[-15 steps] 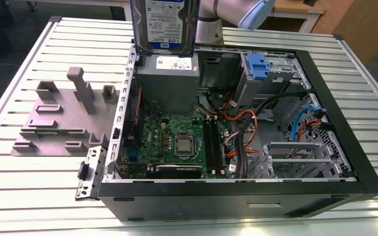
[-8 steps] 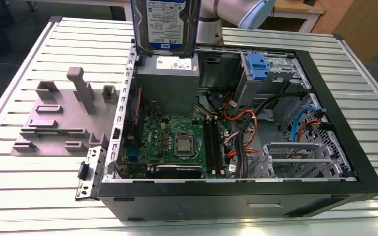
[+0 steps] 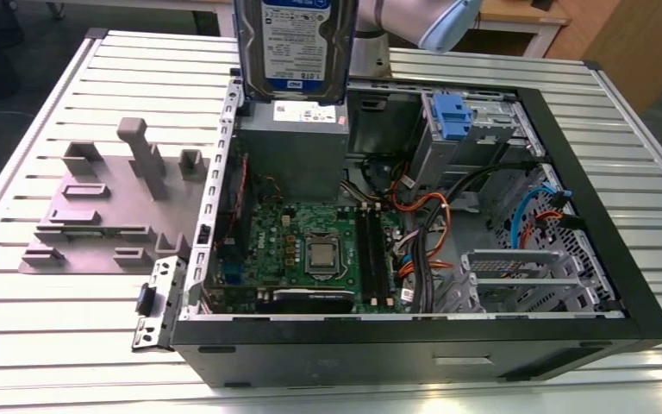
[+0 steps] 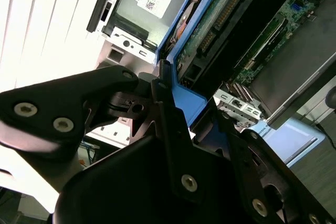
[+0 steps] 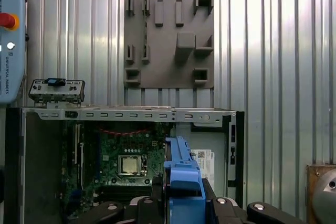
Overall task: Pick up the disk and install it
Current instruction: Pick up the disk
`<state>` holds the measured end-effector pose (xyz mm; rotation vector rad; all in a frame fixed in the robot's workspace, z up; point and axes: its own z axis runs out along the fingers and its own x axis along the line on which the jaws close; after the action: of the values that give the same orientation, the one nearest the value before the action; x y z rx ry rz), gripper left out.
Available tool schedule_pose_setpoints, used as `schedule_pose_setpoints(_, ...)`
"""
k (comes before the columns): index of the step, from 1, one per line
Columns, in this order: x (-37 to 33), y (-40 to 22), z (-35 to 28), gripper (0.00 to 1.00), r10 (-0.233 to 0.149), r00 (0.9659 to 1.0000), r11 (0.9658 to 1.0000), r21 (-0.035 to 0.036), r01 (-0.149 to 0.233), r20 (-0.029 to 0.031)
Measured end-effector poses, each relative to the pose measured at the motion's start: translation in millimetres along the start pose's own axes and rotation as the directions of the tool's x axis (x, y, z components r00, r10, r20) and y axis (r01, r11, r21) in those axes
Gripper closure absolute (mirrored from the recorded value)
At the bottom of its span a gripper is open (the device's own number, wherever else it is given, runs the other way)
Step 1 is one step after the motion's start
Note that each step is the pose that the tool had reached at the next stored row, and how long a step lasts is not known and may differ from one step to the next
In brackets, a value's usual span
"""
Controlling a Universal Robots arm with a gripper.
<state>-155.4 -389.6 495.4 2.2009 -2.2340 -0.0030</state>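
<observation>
– End effector (image 5: 182,205) first: do we call it closed?

– We do. In both wrist views its black fingers (image 4: 164,106) clamp the blue bracket from either side. It grips the disk (image 3: 299,43) by its frame, which we judge spares the label face and the circuit board on the underside.

– And where is the disk?

– In the air, standing on edge, with its label towards the exterior camera. We see it above the far wall of the open computer case (image 3: 423,332), roughly over the grey power supply (image 3: 296,142), and we think it touches neither.

– Why so high?

– Our guess is clearance. At that height the bracket stays free of the case wall and of the cable bundle (image 3: 423,211) beside the motherboard (image 3: 308,250).

– How does it stand to the drive bay?

– The blue caddy (image 3: 452,116) sits in the upper bay, towards the exterior view's right of the disk and apart from it. We read the pick-up as done and the installing as not yet done.

– Anything else on the table (image 3: 32,345)?

– A grey fixture plate (image 3: 101,220) with pegs and slots lies at the exterior view's left of the case, well apart from the disk. We take it for a parts holder.
</observation>
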Motion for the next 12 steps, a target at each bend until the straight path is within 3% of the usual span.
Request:
schedule_pose_setpoints(5,-0.1,-11.4,0.0,0.64,0.0,1.0,1.0,0.0,0.0,0.0)
schedule_pose_setpoints(9,-0.1,-14.0,0.0,0.64,0.0,1.0,1.0,0.0,0.0,0.0)
schedule_pose_setpoints(11,-0.3,-27.7,-0.1,0.64,0.0,1.0,1.0,0.0,0.0,0.0)
schedule_pose_setpoints(12,-0.3,-27.8,0.0,0.64,0.0,1.0,1.0,0.0,0.0,0.0)
